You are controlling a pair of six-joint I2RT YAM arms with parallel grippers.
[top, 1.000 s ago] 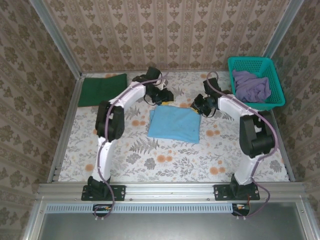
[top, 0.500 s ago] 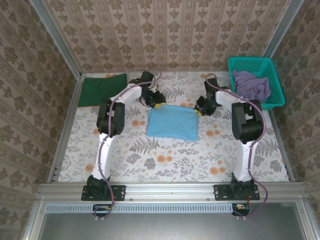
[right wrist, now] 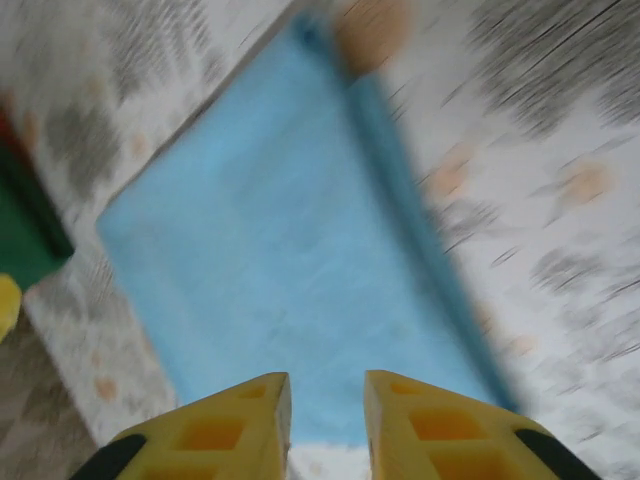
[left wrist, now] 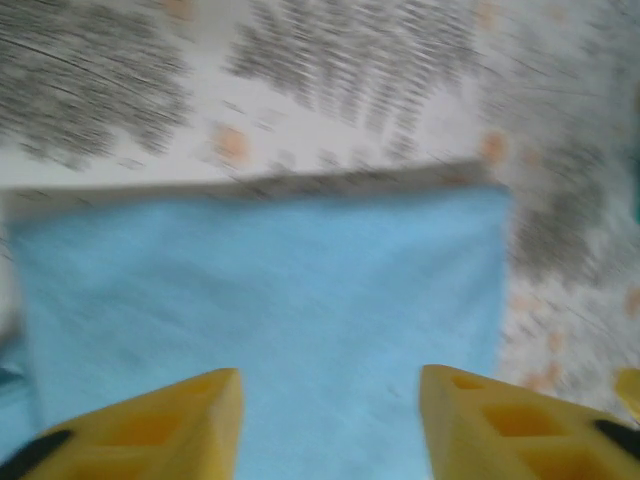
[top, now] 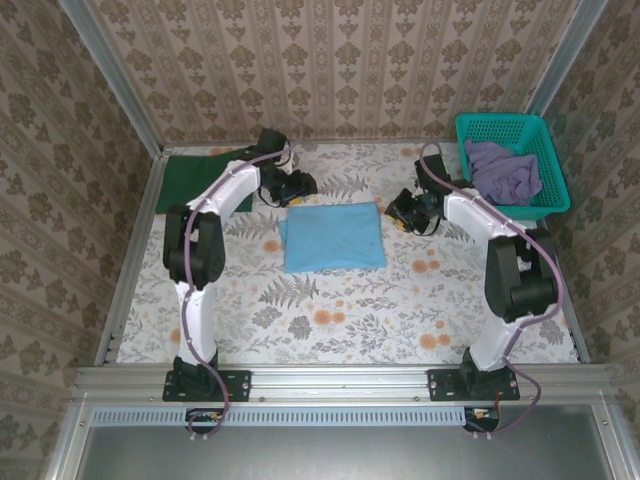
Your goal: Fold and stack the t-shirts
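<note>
Light blue t-shirt [top: 332, 238]: folded to a flat, roughly square rectangle with plain cloth facing up. It lies on the flower-print table [top: 330, 320], about midway between the two arms. The edges look fairly straight. A second layer of cloth peeks out along its left side.

Dark green t-shirt [top: 205, 178]: folded flat, beyond the blue one and well to its left, in the table's back corner. The two are apart, with bare table between them.

Purple t-shirt [top: 503, 170]: unfolded and bunched up, beyond the blue one and well to its right. It sits inside the teal mesh basket [top: 500, 122].

Left gripper [top: 300, 186]: at the blue shirt's far left corner, just off the cloth edge. From above I cannot tell whether it touches. In the left wrist view, the left gripper [left wrist: 328, 385] has its yellow fingers [left wrist: 190, 425] spread wide with nothing between them. It is aimed across the blue cloth [left wrist: 270, 310]. The picture is smeared by motion.

Right gripper [top: 402, 212]: just beside the blue shirt's far right corner, with a thin strip of table showing between them. In the right wrist view, the right gripper [right wrist: 325, 385] has its fingers [right wrist: 230, 425] drawn narrow, a slim gap left and nothing in it. The blue shirt [right wrist: 290, 260] runs away from the tips, and a scrap of green [right wrist: 25, 225] shows past its far end. This picture is blurred too.

Patterned wall [top: 340, 60]: stands beyond the blue shirt, behind both arms.
</note>
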